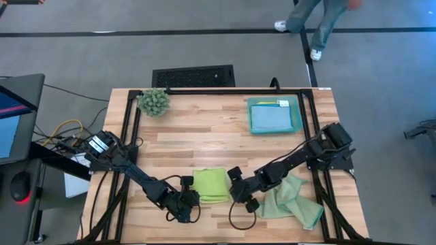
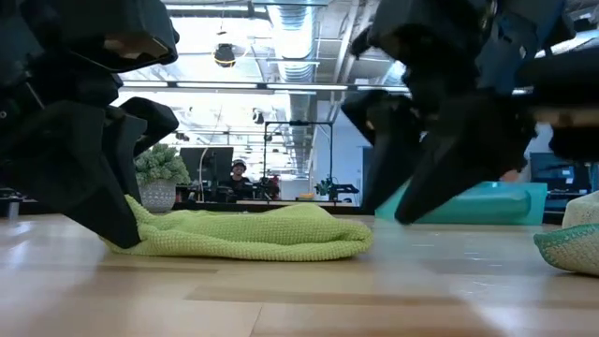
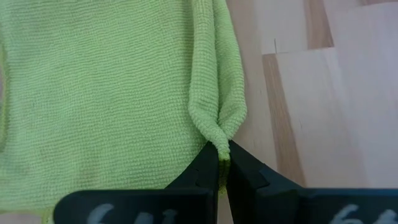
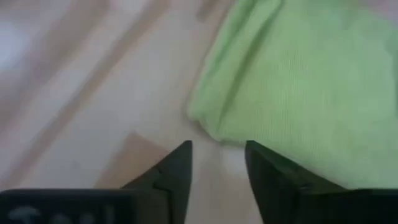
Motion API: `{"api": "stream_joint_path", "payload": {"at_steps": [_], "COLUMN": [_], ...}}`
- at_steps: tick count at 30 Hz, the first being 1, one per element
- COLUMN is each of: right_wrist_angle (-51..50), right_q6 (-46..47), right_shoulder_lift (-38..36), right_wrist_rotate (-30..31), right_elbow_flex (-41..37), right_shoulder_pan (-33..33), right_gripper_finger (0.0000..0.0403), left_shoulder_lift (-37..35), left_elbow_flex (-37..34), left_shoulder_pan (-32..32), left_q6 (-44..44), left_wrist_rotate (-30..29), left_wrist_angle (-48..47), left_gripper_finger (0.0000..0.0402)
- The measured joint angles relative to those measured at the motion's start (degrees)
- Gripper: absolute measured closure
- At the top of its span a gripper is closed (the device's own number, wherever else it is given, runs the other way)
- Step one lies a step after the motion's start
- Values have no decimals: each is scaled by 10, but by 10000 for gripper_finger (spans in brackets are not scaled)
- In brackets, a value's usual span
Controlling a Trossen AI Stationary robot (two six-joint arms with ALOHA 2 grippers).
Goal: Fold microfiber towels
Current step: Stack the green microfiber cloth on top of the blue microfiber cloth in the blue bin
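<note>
A lime green towel (image 1: 210,185) lies folded on the table near the front edge; it also shows in the low view (image 2: 253,234). My left gripper (image 1: 191,200) is shut on the towel's near left corner. My right gripper (image 4: 217,149) is open just off the towel's right edge (image 4: 205,121), touching nothing. A pale sage green towel (image 1: 294,200) lies crumpled to the right. A light blue towel (image 1: 272,118) lies in the teal tray (image 1: 298,114), with a sliver of yellow at its far edge. My left gripper pinches the lime towel's bunched corner (image 3: 219,138) between its two fingertips, where a rolled edge narrows to a point. The fingers slant down from the table's near left side. The rest of the towel lies flat on the table, slack.
A small spiky green plant (image 1: 154,102) stands at the far left corner. The teal tray sits at the far right. Black frame rails (image 1: 129,116) run along the table's sides. Bare wood lies in the table's middle. A person walks beyond the far edge.
</note>
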Motion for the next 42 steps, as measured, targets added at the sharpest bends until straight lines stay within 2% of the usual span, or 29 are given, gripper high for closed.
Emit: {"api": "stream_joint_path", "payload": {"at_steps": [4,8,13,27,35,42], "right_wrist_angle": [46,90,105,117,130,131], "right_q6": [-4,-46,-51,-21,-3,27], "right_shoulder_lift": [-1,26,50,63,79,81], "right_wrist_rotate": [0,5,31,32,26,31], "right_elbow_flex": [0,1,1,1,2,2], "right_shoulder_pan": [12,29,34,15,3,7], "right_gripper_finger": [192,178,183,216,250,339], "left_shoulder_lift": [0,0,0,0,0,0], "left_elbow_flex": [0,0,0,0,0,0], "left_shoulder_pan": [1,1,2,2,2,2], "left_q6": [6,6,7,15,15,14], "left_wrist_rotate": [0,0,11,23,25,26], "left_wrist_angle": [1,1,2,2,2,3], "left_gripper_finger": [400,400,400,400,400,400]}}
